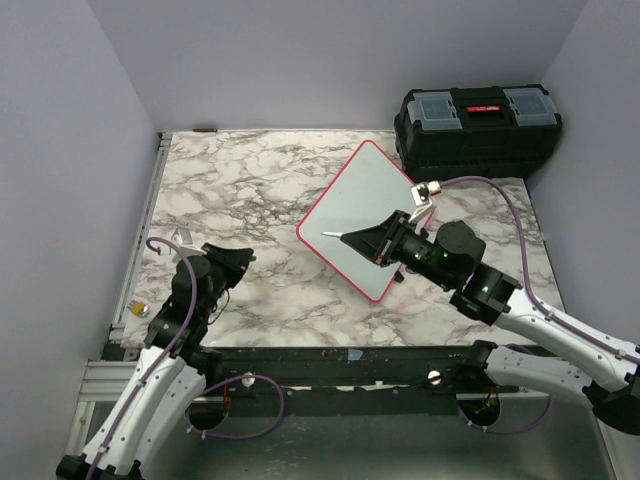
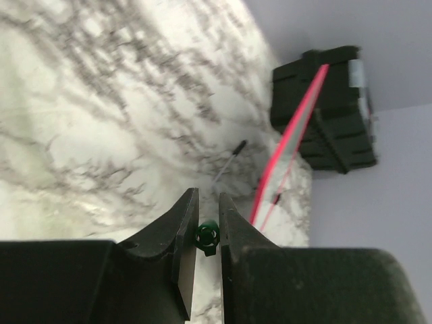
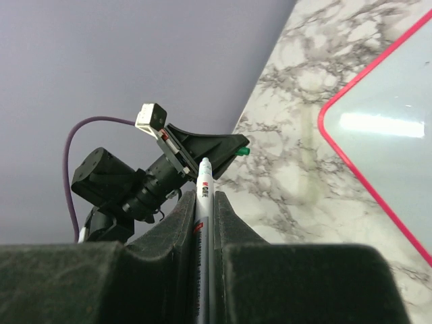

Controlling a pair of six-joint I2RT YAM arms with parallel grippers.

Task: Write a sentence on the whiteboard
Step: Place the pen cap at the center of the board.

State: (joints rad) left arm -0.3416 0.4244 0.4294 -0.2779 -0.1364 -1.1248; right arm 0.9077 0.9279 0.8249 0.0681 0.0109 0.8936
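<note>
The whiteboard (image 1: 372, 205) lies tilted on the marble table, right of centre, with a red-pink rim. Its surface is blank and no green lettering shows. My right gripper (image 1: 352, 237) hovers over the board's near left part, shut on a white marker (image 1: 333, 234) that points left. In the right wrist view the marker (image 3: 204, 202) sits between the fingers, with the board (image 3: 391, 135) to the right. My left gripper (image 1: 245, 260) is left of the board, shut on a green marker cap (image 2: 207, 236). The cap also shows in the right wrist view (image 3: 243, 151).
A black toolbox (image 1: 478, 125) stands at the back right, touching the board's far corner. A small metal clip (image 1: 185, 236) and a small round object (image 1: 140, 309) lie near the table's left edge. Purple-grey walls close in on three sides.
</note>
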